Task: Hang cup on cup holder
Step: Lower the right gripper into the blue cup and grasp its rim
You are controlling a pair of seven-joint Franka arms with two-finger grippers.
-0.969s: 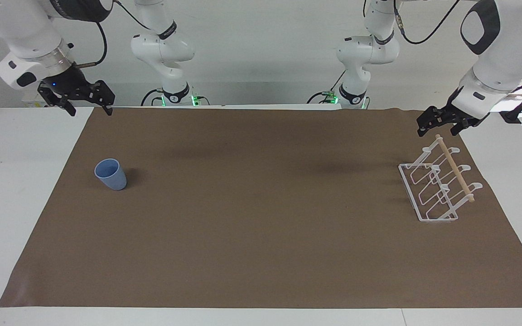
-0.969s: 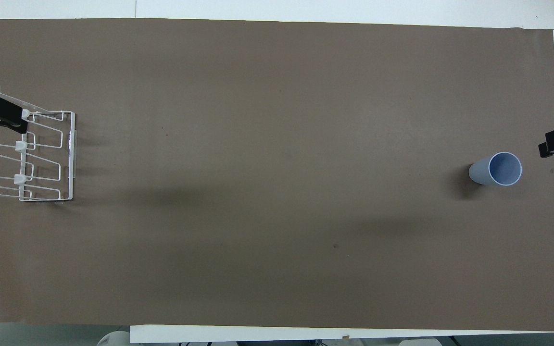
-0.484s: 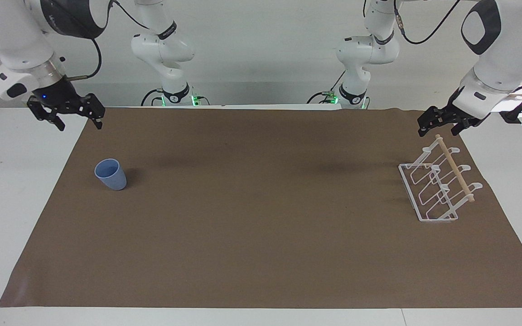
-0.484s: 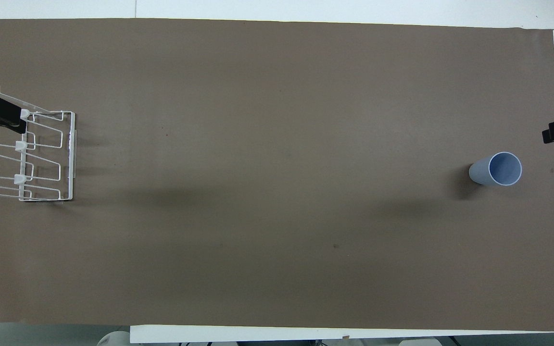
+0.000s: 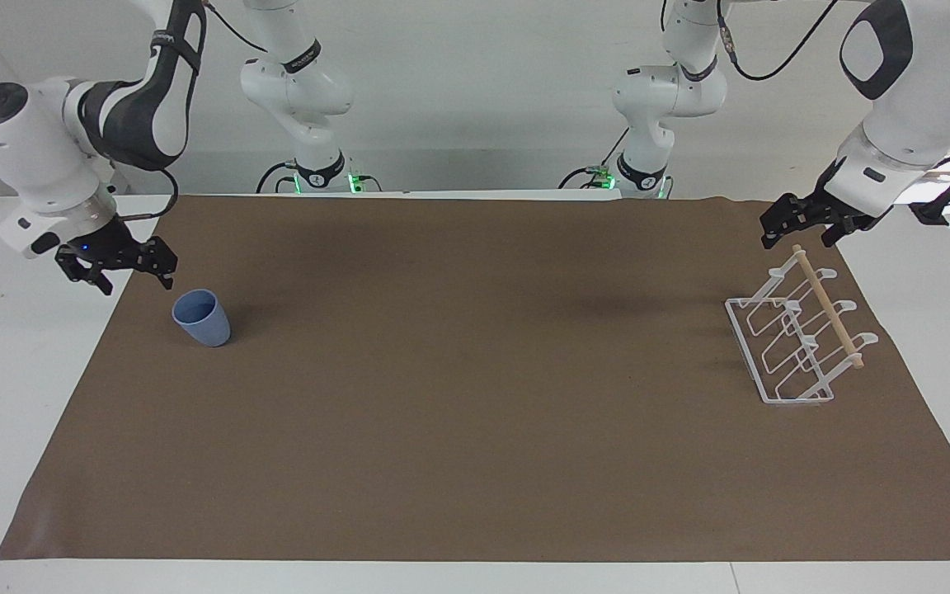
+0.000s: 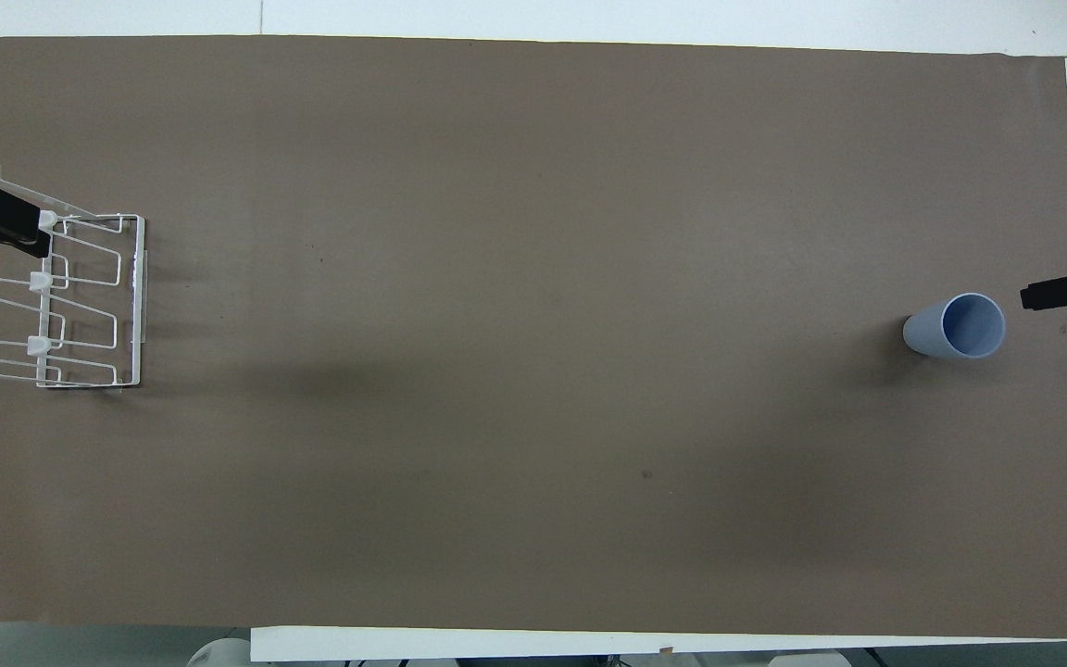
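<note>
The cup [image 5: 202, 318] is seen as smooth, matt plastic. The rack [image 5: 797, 338] is made of white wire with a wooden dowel [image 5: 828, 306]. The surface [image 5: 475, 429] is covered in matt brown paper.

White rounded arms with dark joint bands, black cables, black pincers, green base lights.

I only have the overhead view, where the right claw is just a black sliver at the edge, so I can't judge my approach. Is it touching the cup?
Observer: No. In the facing view the right claw hangs clear of the cup, toward the right arm's end of the table.
Operator: Fingers open?
Observer: Yes, spread wide, holding nothing.
Operator: And the left claw?
Observer: The left claw waits, open, raised over the cup holder.
</note>
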